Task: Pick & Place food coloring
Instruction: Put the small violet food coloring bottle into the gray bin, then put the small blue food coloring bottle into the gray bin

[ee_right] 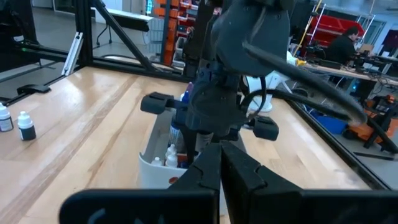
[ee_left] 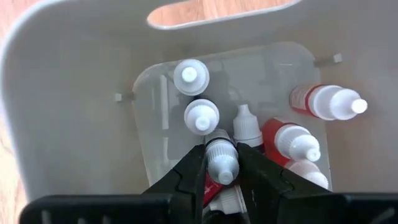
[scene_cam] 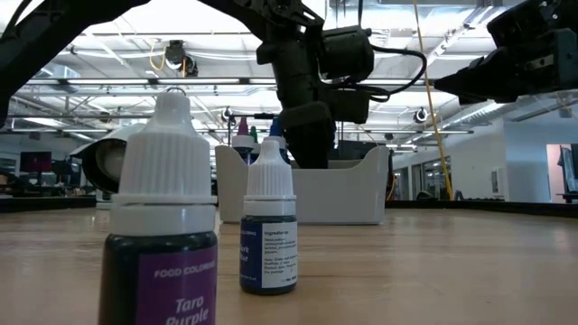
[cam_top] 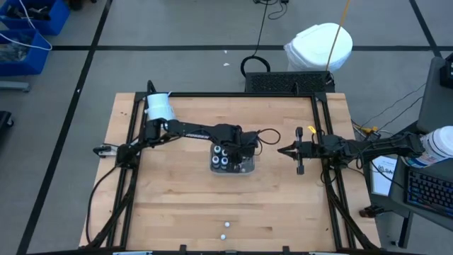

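Note:
A pale grey tray [cam_top: 249, 170] at the table's middle holds several food coloring bottles, some upright with dark bodies and white caps [ee_left: 201, 115], some red ones lying down [ee_left: 326, 101]. My left gripper [ee_left: 222, 149] reaches down into the tray and is part open around one dark bottle [ee_left: 222, 165]. Two more bottles, a purple one [scene_cam: 163, 235] and a blue one [scene_cam: 269, 230], stand upright on their bases near the table's near edge [cam_top: 225, 227]. My right gripper [cam_top: 287, 151] waits shut and level to the right of the tray, holding nothing. My left gripper has the bottle's white cap and neck [ee_left: 224, 157] between its two fingers, one on each side. The fingers come from above, pointing steeply down into the tray. The bottle stands roughly upright among the others. The gripper hides whether its base rests on the tray floor.
A white cylinder [cam_top: 159, 106] stands behind the left arm near the table's far left. Black frame rails [cam_top: 322, 134] run along the table's sides. Bare wood lies between the tray and the two bottles at the near edge.

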Robot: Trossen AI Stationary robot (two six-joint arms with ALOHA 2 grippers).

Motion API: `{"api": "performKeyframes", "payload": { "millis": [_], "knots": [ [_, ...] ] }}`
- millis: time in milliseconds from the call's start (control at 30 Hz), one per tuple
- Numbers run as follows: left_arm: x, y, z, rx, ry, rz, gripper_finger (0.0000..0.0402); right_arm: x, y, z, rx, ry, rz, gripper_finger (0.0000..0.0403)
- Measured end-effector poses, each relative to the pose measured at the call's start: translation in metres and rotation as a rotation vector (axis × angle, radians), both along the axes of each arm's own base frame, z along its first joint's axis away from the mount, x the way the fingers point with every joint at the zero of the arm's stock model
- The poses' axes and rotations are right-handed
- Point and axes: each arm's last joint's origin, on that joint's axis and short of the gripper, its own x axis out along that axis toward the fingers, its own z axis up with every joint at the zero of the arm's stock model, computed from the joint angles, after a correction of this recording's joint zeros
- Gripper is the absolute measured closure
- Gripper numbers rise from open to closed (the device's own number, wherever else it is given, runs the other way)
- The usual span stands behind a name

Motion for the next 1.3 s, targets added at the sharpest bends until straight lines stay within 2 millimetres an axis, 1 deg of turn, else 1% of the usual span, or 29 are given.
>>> {"api": "performKeyframes", "payload": {
  "millis": [100, 167, 267, 400, 500, 567, 633, 700, 800, 867, 933, 967, 1067, 1133, 1167, 1200, 1267, 1300],
  "knots": [
    [0.0, 0.001, 0.0, -0.004, 0.0, 0.013, 0.0312, 0.0, 0.0, 0.001, -0.001, -0.007, 0.0, 0.0403],
    [0.0, 0.004, 0.0, -0.04, -0.004, 0.039, 0.0305, 0.0, 0.0, 0.001, -0.007, -0.01, 0.001, 0.0403],
    [0.0, 0.006, 0.0, -0.074, -0.004, 0.052, 0.0281, 0.0, 0.0, 0.004, -0.009, -0.037, 0.001, 0.0403],
    [0.0, 0.007, 0.0, -0.044, -0.004, 0.057, 0.0243, 0.0, 0.0, 0.005, -0.008, -0.048, 0.001, 0.0403],
    [0.0, 0.007, 0.003, -0.013, -0.006, 0.036, 0.0225, 0.0, 0.0, 0.005, -0.008, -0.049, 0.001, 0.0403],
    [0.003, 0.006, 0.014, -0.002, -0.02, 0.027, 0.0218, 0.0, 0.0, 0.005, -0.011, -0.049, 0.001, 0.0403],
    [0.008, 0.003, 0.031, 0.002, -0.052, 0.02, 0.0215, 0.0, 0.0, 0.005, -0.011, -0.049, 0.001, 0.0403],
    [0.01, -0.002, 0.053, 0.01, -0.074, -0.008, 0.0213, 0.0, 0.0, 0.005, -0.011, -0.049, 0.001, 0.0403],
    [0.006, -0.016, 0.099, 0.015, -0.09, -0.054, 0.0213, 0.0, 0.0, 0.005, -0.017, -0.049, 0.001, 0.0403],
    [-0.008, -0.029, 0.129, 0.009, -0.053, -0.115, 0.0215, 0.0, 0.0, 0.005, -0.034, -0.049, 0.002, 0.0403],
    [-0.034, -0.043, 0.151, 0.028, -0.015, -0.18, 0.0228, 0.0, 0.0, 0.005, -0.034, -0.047, 0.002, 0.0403],
    [-0.046, -0.05, 0.159, 0.033, 0.0, -0.198, 0.024, 0.0, 0.0, 0.004, -0.029, -0.045, 0.002, 0.0403],
    [-0.087, -0.063, 0.188, 0.033, -0.045, -0.157, 0.0297, 0.001, 0.0, 0.003, -0.011, -0.033, 0.002, 0.0403],
    [-0.117, -0.064, 0.202, 0.049, -0.098, -0.087, 0.0345, 0.001, 0.0, 0.002, 0.0, -0.029, 0.001, 0.0403],
    [-0.135, -0.065, 0.206, 0.048, -0.132, -0.062, 0.0369, 0.001, 0.0, -0.001, 0.008, -0.023, 0.0, 0.0403],
    [-0.15, -0.067, 0.208, 0.037, -0.185, -0.038, 0.0384, 0.001, 0.0, -0.002, 0.016, -0.016, 0.0, 0.0403],
    [-0.18, -0.071, 0.204, -0.017, -0.325, 0.016, 0.039, 0.001, 0.0, -0.005, 0.026, -0.009, -0.001, 0.0403],
    [-0.196, -0.073, 0.197, -0.048, -0.381, 0.041, 0.0388, 0.001, 0.0, -0.006, 0.033, -0.006, -0.001, 0.0403]
  ]
}}
